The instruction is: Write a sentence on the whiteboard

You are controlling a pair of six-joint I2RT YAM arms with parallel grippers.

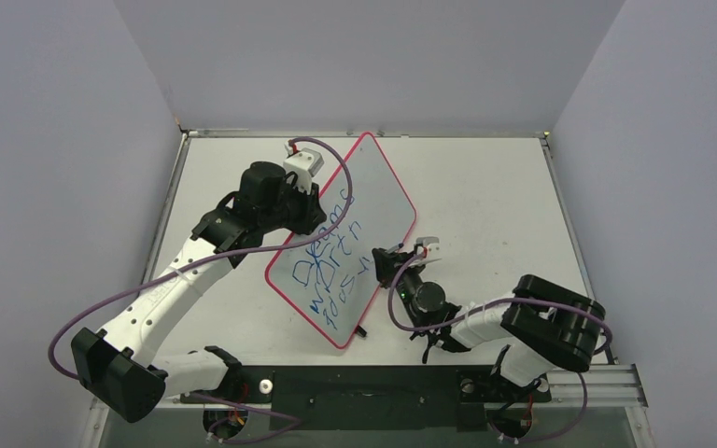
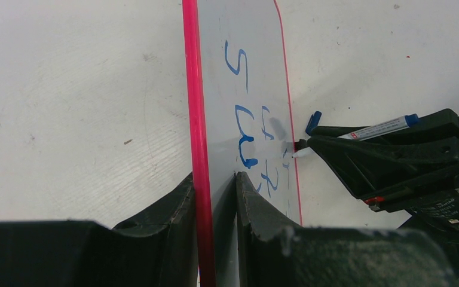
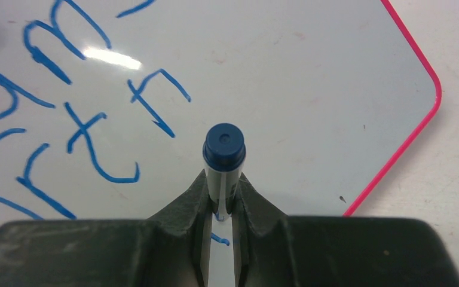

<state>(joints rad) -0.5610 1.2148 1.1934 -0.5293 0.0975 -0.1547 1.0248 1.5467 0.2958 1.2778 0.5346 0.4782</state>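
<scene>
The whiteboard (image 1: 373,201) with a red-pink rim lies slanted mid-table. The sentence (image 1: 331,261) runs in three uneven blue lines. My left gripper (image 1: 310,207) is shut on the whiteboard's far-left edge; in the left wrist view its fingers clamp the rim (image 2: 198,149). My right gripper (image 1: 394,266) is shut on a blue marker (image 3: 223,164) at the board's right edge, its tip at the end of the lowest line. The marker also shows in the left wrist view (image 2: 378,127), tip on the board. The writing shows in the right wrist view (image 3: 89,143).
A loose blue marker cap (image 2: 313,122) lies on the white table (image 1: 495,196) just beside the board's edge. A small dark object (image 1: 361,330) lies by the board's near corner. Grey walls enclose the table on three sides.
</scene>
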